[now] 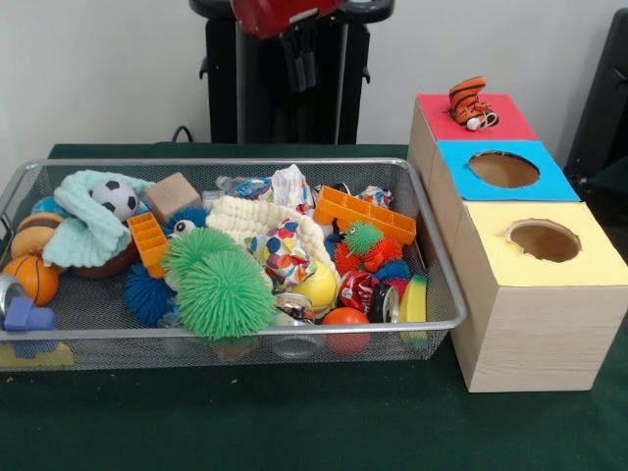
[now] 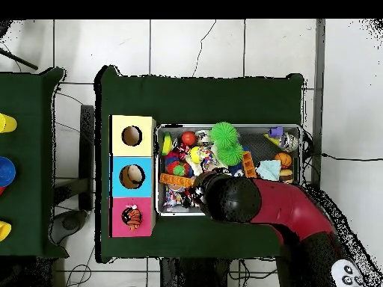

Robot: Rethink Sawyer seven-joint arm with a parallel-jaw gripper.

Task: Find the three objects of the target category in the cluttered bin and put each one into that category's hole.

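Observation:
The bin (image 1: 235,165) is a silver wire mesh basket full of toys; it also shows in the overhead view (image 2: 302,142). In it lie two green spiky balls (image 1: 221,285), a soccer ball (image 1: 117,197), a basketball (image 1: 32,278), orange plastic blocks (image 1: 365,213), cloths and cans. To its right stand three wooden boxes with red (image 1: 510,123), blue (image 1: 461,182) and yellow (image 1: 589,257) tops. The blue and yellow tops have open holes. An orange striped toy (image 1: 470,103) sits on the red top. My gripper (image 1: 299,64) hangs above the bin's far side; the arm (image 2: 233,198) only partly hides it from overhead.
The table has a dark green cloth (image 1: 294,412). The robot's black pedestal (image 1: 285,108) stands behind the bin. In the overhead view a second green table (image 2: 30,149) with coloured cups stands at the left.

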